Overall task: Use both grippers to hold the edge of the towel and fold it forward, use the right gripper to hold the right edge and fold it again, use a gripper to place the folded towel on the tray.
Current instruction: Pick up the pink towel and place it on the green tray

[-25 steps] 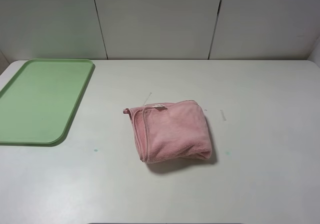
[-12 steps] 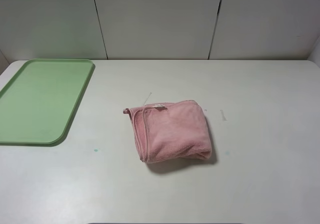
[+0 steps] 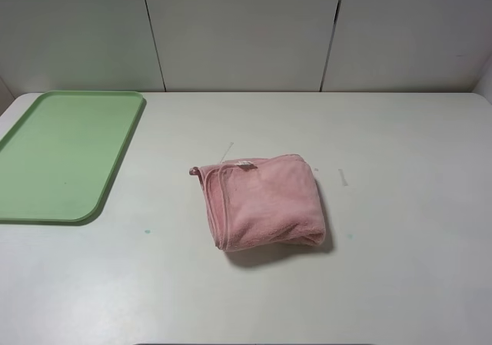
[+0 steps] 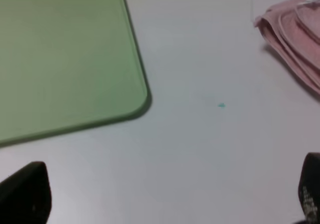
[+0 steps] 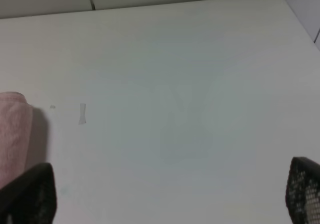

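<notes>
One smooth, matte white table (image 3: 400,207) is filling the frame. One flat, light green plastic tray (image 3: 61,153), round-cornered and low-rimmed, is lying at the upper left. One fluffy pink terry towel (image 3: 265,203) is sitting folded into a thick, rounded square at the centre, well apart from the tray, its thin stitched hem (image 3: 215,210) curving down its left side. Two grippers, the left gripper (image 4: 167,196) and the right gripper (image 5: 166,194), are hovering over bare table, black jaws spread wide.
</notes>
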Robot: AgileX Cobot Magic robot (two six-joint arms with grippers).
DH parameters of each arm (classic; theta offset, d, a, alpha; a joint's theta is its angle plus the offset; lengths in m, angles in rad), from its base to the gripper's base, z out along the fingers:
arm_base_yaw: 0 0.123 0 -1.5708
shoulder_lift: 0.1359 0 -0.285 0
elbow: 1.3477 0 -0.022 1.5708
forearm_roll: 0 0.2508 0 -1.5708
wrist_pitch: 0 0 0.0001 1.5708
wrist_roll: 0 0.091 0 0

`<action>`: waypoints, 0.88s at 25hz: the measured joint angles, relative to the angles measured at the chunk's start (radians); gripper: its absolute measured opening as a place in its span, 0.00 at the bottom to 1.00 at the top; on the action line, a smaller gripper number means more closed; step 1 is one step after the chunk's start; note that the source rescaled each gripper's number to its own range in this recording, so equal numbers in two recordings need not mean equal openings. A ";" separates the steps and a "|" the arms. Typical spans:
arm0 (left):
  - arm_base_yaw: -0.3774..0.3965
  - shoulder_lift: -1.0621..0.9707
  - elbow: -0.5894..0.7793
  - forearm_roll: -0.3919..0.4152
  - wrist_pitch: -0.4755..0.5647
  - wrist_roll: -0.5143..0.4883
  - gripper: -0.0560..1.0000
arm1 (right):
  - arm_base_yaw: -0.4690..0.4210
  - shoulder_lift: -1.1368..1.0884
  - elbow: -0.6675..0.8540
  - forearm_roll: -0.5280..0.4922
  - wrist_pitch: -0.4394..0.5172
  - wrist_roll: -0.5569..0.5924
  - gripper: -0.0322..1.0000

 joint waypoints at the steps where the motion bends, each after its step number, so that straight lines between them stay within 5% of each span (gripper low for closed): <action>1: 0.000 0.033 -0.001 -0.008 -0.001 0.000 1.00 | 0.000 0.000 0.000 0.000 0.000 0.000 1.00; 5: 0.000 0.178 -0.016 -0.051 -0.031 0.000 1.00 | 0.000 0.000 0.000 0.000 0.000 0.000 1.00; 15: -0.005 0.571 -0.020 -0.223 -0.298 0.074 0.99 | 0.000 0.000 0.000 0.000 0.000 0.000 1.00; 22: -0.193 0.869 -0.023 -0.266 -0.542 0.102 0.99 | 0.000 0.000 0.000 0.000 0.000 0.000 1.00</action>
